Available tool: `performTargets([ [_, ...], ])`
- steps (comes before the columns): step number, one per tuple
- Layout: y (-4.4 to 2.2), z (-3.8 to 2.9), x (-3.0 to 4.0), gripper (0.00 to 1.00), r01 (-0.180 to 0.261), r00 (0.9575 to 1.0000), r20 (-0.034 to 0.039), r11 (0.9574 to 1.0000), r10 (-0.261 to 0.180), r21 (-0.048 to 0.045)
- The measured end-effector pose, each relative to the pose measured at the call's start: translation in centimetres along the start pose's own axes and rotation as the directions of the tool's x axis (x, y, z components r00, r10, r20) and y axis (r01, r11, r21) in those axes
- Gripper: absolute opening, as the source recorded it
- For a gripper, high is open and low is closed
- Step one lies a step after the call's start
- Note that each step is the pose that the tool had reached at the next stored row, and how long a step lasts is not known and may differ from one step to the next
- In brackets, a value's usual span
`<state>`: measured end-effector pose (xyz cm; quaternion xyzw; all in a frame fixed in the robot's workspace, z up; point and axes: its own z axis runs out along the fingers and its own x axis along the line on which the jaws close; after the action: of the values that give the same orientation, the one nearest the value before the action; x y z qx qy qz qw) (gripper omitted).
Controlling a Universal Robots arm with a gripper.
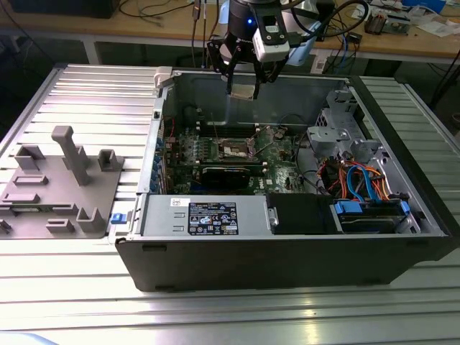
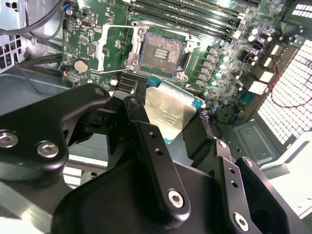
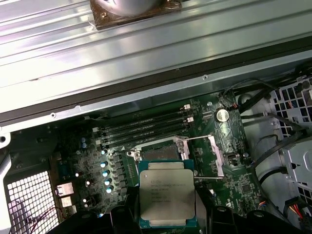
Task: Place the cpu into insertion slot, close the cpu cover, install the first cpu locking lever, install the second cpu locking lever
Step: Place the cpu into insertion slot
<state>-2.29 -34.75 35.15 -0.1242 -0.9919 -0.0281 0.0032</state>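
Note:
My gripper (image 1: 243, 80) hangs above the open computer case (image 1: 287, 251), shut on the cpu (image 1: 242, 90), a flat square chip with a silver top. In both wrist views the cpu (image 2: 168, 114) (image 3: 167, 200) sits between the black fingers (image 2: 146, 141), held well above the green motherboard (image 2: 219, 48). The insertion slot (image 2: 161, 51) (image 3: 156, 152) lies open below it with bare contacts; the chip partly hides it in the first wrist view. The cpu cover (image 2: 109, 46) (image 3: 202, 156), a silver frame, is flipped open beside the slot. Thin wire levers (image 3: 200, 138) stand released next to it.
Memory slots (image 3: 146, 127) run along one side of the socket, and a round battery (image 3: 222, 115) sits near the cover. In the exterior view, a drive cage with coloured cables (image 1: 359, 180) fills the case's right and a grey fixture (image 1: 65, 180) stands on the table at the left.

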Motion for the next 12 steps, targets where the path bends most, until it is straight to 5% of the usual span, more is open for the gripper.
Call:
performTargets([
  [12,0.0,0.04,0.0,0.54,-0.006,1.0,0.0015,1.0,0.006,0.0046],
])
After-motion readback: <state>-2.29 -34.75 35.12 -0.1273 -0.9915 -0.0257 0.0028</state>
